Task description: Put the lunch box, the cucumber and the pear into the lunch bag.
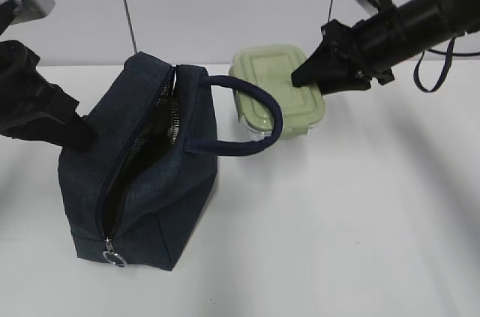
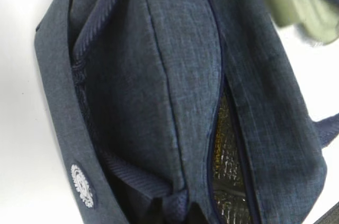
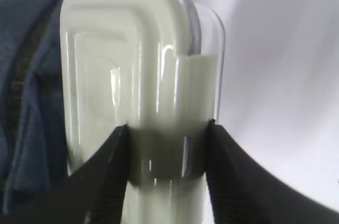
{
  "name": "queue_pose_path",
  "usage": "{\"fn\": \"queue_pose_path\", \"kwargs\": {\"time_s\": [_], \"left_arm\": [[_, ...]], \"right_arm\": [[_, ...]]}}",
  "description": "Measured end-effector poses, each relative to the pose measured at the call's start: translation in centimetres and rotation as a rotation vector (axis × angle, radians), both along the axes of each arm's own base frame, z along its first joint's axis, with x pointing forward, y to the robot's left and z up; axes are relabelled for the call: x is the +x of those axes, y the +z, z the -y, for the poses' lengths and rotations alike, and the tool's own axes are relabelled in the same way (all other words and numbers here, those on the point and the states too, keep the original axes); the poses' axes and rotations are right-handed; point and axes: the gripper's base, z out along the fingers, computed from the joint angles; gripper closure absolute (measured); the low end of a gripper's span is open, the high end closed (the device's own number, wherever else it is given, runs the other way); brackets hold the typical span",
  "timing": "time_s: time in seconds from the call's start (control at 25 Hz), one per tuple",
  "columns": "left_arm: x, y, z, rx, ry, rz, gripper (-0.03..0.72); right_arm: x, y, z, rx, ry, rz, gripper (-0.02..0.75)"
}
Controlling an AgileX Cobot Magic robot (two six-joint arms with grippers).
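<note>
Right wrist view, lunch box (image 3: 137, 75) clamped between right end effector (image 3: 167, 144) fingers, beside lunch bag (image 3: 26, 102)

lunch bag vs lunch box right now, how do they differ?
The lunch bag is dark navy fabric; the lunch box is hard, with a pale green lid. The bag is bigger and unzipped, silver lining showing; the box is lidded. The right gripper straddles the box. Only the bag sits on the white table.

Bright even light; soft shadows; wrist views blurred close-up.
</note>
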Motion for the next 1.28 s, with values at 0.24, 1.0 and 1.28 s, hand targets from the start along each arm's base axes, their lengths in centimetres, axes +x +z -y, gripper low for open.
{"fn": "queue_pose_path", "kwargs": {"time_s": [0.24,1.0,1.28], "left_arm": [[0.0,0.0,0.0,0.0,0.0,-0.001,0.67],[0.0,0.0,0.0,0.0,0.0,-0.001,0.67],[0.0,0.0,0.0,0.007,-0.002,0.002,0.67]], "right_arm": [[0.8,6.7,-0.2,0.042,0.0,0.134,0.416],[-2.7,10.0,-11.9,0.058,0.269,0.171,0.417],[-2.7,6.3,-13.5,-0.15,0.295,0.083,0.417]]}}
